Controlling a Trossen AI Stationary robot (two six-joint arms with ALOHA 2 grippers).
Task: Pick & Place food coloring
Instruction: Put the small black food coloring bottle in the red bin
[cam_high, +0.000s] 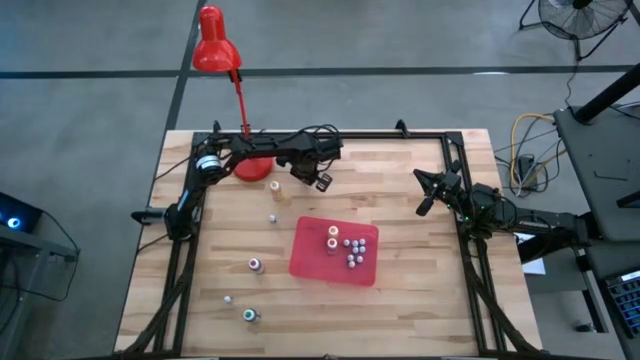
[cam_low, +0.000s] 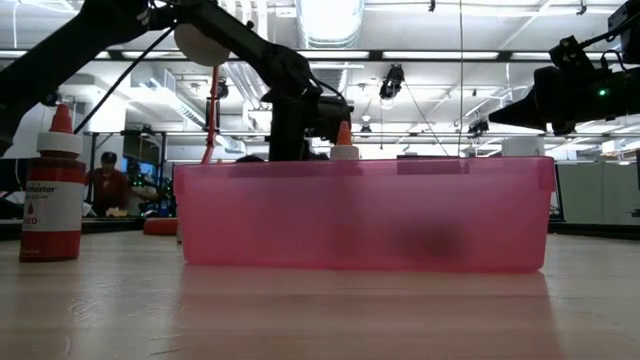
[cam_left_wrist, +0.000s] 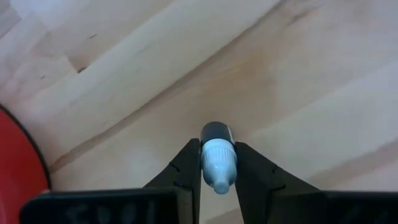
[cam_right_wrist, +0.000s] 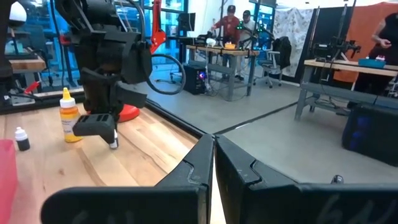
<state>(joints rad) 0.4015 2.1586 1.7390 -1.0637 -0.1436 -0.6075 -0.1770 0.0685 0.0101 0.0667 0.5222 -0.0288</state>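
Right now the left gripper is at the back of the pale wooden table, just beside the red desk lamp's round base, and its two dark fingers are clamped on a tiny dark food coloring bottle with a whitish cap. That bottle sits squeezed between the fingertips with bare planks behind it; whether it touches the wood I cannot tell from the wrist view. A taller bottle with an orange top stands near the gripper, and a small whitish-capped bottle stands a little nearer the front. A shallow pink plastic tray lies near the table's middle with several little bottles grouped in it, two of them taller. More bottles stand loose on the left front part of the table, among them a pink-topped one and a green-topped one. The right gripper waits at the table's right side, raised, its fingers pressed together on nothing.
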